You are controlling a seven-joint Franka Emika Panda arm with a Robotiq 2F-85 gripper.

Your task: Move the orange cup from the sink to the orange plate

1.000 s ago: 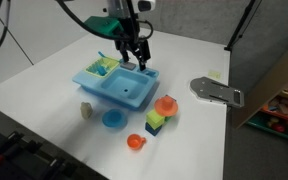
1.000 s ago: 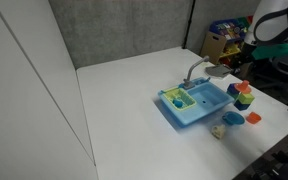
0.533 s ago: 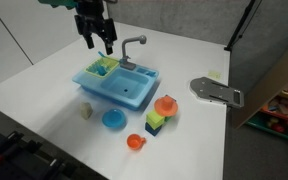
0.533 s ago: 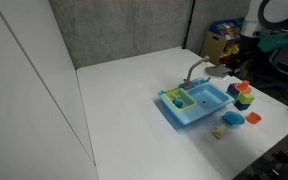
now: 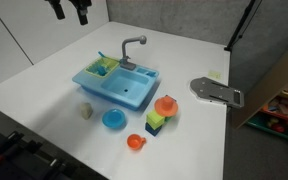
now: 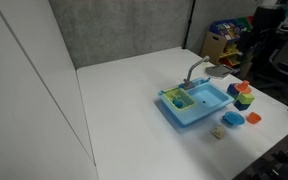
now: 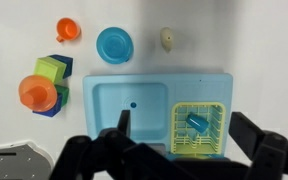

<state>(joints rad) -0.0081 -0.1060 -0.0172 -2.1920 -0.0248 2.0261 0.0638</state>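
The light blue sink [image 5: 134,96] stands mid-table with its grey faucet [image 5: 132,45]; its basin [image 7: 129,112] holds nothing. The tiny orange cup [image 5: 135,142] stands on the table in front of the sink, apart from it; it also shows in the wrist view [image 7: 67,30] and in an exterior view [image 6: 254,117]. The orange plate shows in every view. My gripper [image 5: 69,13] is open and empty, high above the table beyond the sink's rack end; in the wrist view its fingers [image 7: 186,135] frame the sink from above.
A blue plate [image 5: 113,119] lies by the cup. The orange plate [image 5: 165,105] sits on green and blue blocks [image 5: 155,123]. A small beige piece [image 5: 86,111] lies near the sink. A blue cup [image 7: 196,121] lies in the yellow-green rack [image 7: 212,140]. A grey metal part [image 5: 216,92] lies nearby.
My gripper has risen from just above the sink and moved up and away past the rack end, still open and empty. Nothing on the table has moved.
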